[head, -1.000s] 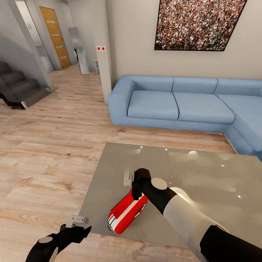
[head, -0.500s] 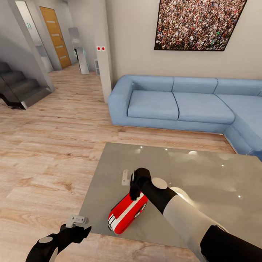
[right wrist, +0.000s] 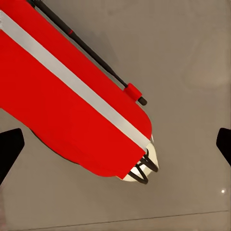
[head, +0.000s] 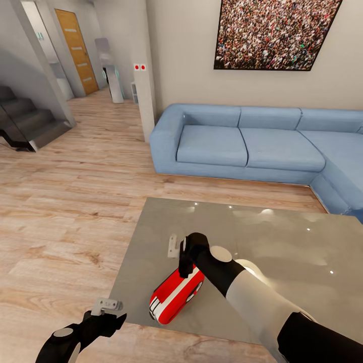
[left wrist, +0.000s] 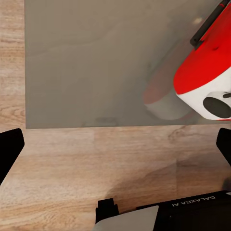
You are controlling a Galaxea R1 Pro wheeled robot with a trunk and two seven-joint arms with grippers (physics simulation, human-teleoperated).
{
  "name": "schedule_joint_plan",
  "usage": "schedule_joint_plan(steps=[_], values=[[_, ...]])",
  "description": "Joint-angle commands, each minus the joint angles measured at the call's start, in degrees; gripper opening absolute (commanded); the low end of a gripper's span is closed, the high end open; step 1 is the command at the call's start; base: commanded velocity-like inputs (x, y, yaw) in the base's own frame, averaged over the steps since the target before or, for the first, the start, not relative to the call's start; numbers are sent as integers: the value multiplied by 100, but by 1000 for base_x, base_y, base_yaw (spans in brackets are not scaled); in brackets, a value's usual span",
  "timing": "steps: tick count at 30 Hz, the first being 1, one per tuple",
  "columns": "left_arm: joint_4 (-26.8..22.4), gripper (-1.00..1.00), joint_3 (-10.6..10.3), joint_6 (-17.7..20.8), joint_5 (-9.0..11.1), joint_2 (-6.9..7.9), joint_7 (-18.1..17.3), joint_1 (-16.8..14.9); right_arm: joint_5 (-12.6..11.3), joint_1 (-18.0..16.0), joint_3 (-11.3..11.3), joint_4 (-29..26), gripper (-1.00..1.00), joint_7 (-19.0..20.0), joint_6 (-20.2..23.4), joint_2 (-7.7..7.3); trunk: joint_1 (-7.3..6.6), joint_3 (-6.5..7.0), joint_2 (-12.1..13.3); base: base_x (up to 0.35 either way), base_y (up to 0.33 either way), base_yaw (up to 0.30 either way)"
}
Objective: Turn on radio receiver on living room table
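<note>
Radio receiver [head: 176, 295] lies near table [head: 282, 237] edge: rigid, light, likely slippery on glass. Press the dial; don't grip. Right gripper [head: 174, 247] fingers spread, left gripper [head: 108, 306] likewise, empty.

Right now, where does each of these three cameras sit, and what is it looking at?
Head: high up, looking down at table, radio, sofa; both arms show.
Left wrist: by left claw, facing the table edge and floor.
Right wrist: by right claw, straight above the radio.
All three share the radio.
</note>
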Motion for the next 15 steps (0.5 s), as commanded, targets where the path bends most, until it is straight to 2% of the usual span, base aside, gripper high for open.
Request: schedule_joint_plan(steps=[1, 15], values=[[0, 100, 0, 0, 0, 0, 0, 0, 3, 0, 8, 0, 100, -2, -1, 0, 0, 0, 0, 0, 0, 0], [0, 100, 0, 0, 0, 0, 0, 0, 3, 6, 20, -145, 100, -5, 3, 0, 0, -4, 0, 0, 0, 0]])
